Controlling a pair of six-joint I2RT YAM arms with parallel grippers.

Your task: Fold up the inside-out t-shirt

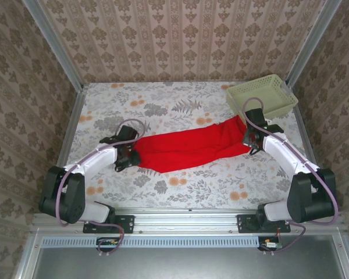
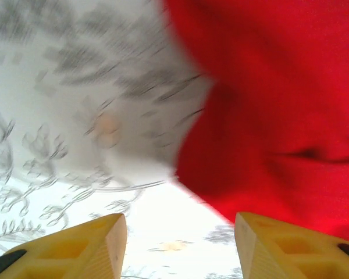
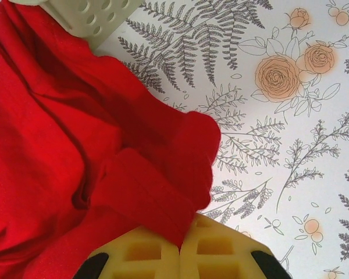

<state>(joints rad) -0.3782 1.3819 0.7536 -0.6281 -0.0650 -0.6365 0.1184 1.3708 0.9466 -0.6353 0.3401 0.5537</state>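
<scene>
Red t-shirt [image 1: 189,148] bunched in a long rumpled band across mid-table [image 1: 163,110], right end pinched in the closed right gripper [image 3: 180,247] beside basket [image 1: 262,96], left gripper [image 2: 180,232] apart, empty, at its left edge.

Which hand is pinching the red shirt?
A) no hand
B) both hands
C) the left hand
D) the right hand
D: the right hand is shut on a fold of the shirt, while the left hand is open beside the cloth, with the table showing in its gap.
</scene>
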